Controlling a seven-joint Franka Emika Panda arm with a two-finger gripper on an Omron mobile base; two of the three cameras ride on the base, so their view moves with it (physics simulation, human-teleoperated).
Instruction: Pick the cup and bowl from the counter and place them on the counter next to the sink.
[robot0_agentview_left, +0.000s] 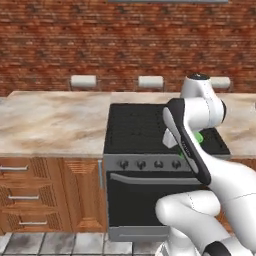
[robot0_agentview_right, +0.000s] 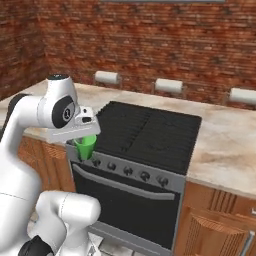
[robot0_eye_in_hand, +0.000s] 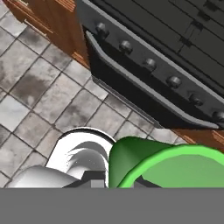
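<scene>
Two-finger gripper (robot0_agentview_right: 86, 141) clamped tight on rim of small bright green cup (robot0_agentview_right: 86, 146). Cup held upright in air, just off front corner of black stove top (robot0_agentview_right: 145, 132), above knob row (robot0_agentview_right: 128, 170). Hand view: cup (robot0_eye_in_hand: 170, 166) over grey tiled floor (robot0_eye_in_hand: 39, 96). Beige marbled counter (robot0_agentview_left: 55, 122) flanks stove.

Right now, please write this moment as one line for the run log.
gripper: shut on cup | cup: lifted, in front of stove | phase: carrying
</scene>
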